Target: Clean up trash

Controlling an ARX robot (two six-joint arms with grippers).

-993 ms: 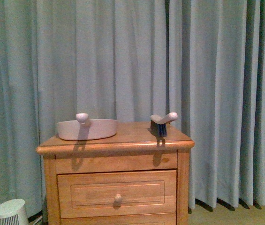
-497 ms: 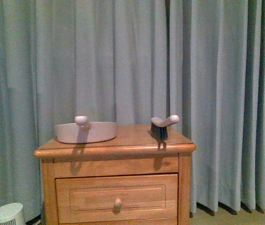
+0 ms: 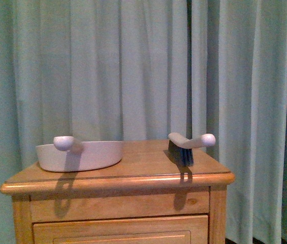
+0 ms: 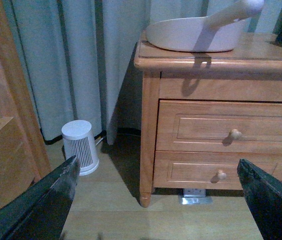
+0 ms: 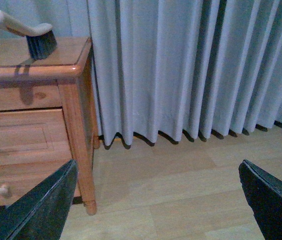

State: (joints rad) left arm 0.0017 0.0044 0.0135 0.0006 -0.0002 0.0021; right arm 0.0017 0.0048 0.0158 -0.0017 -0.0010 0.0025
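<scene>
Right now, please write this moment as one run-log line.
left gripper: open, empty | right gripper: open, empty | dustpan and brush: on nightstand, untouched | trash: not in view

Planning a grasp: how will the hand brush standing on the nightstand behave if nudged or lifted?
The brush stands on its dark bristles with its handle jutting sideways, so a nudge would probably tip it. The handle looks smooth and rounded, so it may slip. It seems rigid and light.

The left gripper (image 4: 156, 202) and right gripper (image 5: 155, 202) each show two matte black, wedge-shaped fingers (image 4: 46, 200) with plain, slightly grainy surfaces.
</scene>
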